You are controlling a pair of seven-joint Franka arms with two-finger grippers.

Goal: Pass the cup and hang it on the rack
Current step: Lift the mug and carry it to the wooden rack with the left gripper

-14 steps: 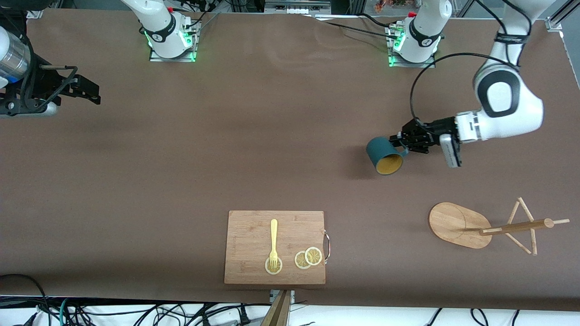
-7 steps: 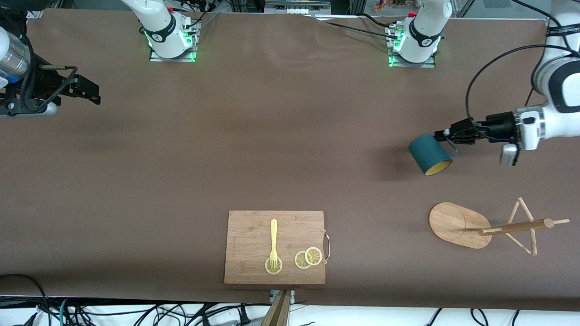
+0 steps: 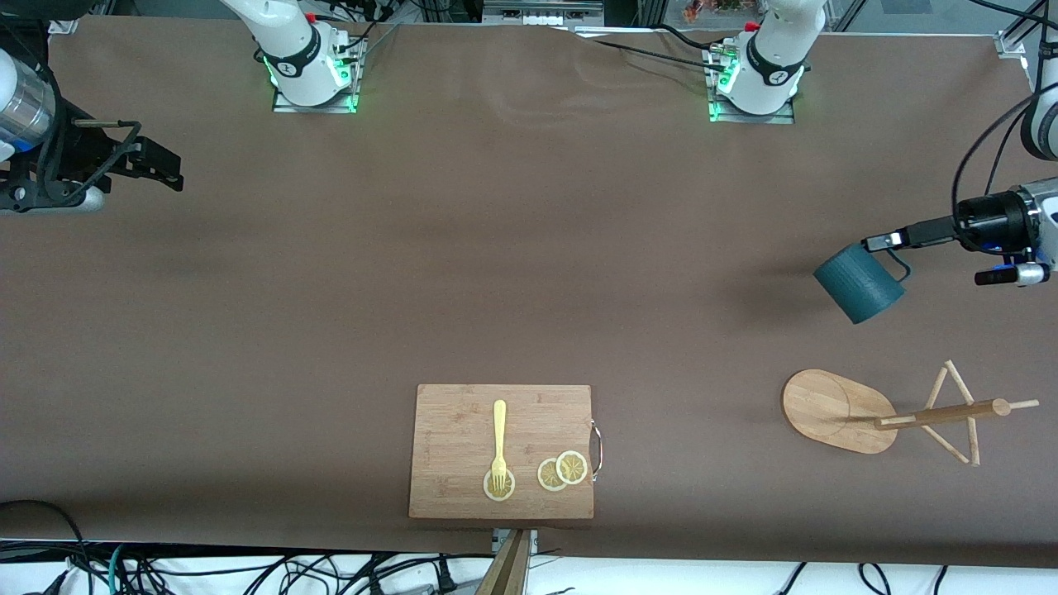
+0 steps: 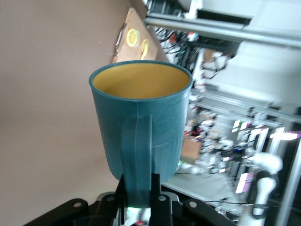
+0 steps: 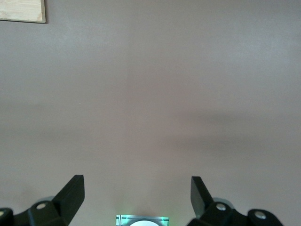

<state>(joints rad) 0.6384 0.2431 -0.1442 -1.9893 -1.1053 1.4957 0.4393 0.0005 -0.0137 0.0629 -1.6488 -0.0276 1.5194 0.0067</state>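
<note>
Over the bench (image 3: 496,273) toward the left arm's end, the cup (image 3: 860,284) is carried in the air by the left end effector (image 3: 886,240), whose fingers are clamped tight on the cup's small handle, as the left wrist view shows (image 4: 137,193) with the handle pinched between the two pads and the yellowish mouth (image 4: 141,80) turned away from the wrist. From the front camera the cup is seen tilted, its ribbed wall uppermost, and the rack (image 3: 888,413) lies at about five o'clock from it, lower in that view, with its oval base (image 3: 826,406) flat on the bench and its post (image 3: 942,413) and thin pegs (image 3: 959,413) drawn out toward the left arm's end. The hand-over appears to be done, so the hanging step is judged to be in hand. For the next move the cup must be brought over the rack and the handle loop lined up with a free peg before the grip is eased. The right end effector (image 5: 136,188) is held fully spread and empty over bare bench at the right arm's end, where that arm waits.
</note>
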